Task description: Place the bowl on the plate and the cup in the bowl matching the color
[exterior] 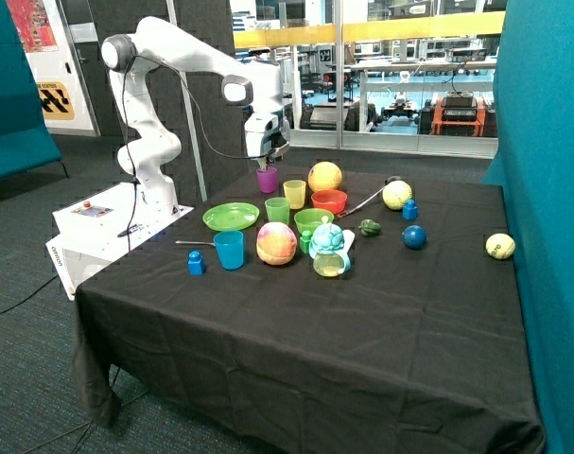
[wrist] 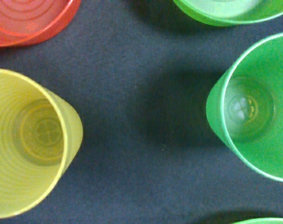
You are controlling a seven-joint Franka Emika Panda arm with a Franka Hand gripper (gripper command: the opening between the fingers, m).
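Observation:
The light-green cup stands upright on the black cloth between the green plate and the light-green bowl. Plate and bowl both lie bare on the cloth, apart from each other. My gripper hangs above the cups at the back of the group, just in front of a purple cup. The wrist view looks straight down between a yellow cup and the green cup, with the bowl's rim and a sliver of the plate at the edges. The gripper itself is out of that view.
A yellow cup and a red-orange bowl stand close behind the green cup. A blue cup, a blue block, several balls and a toy teapot lie nearer the front.

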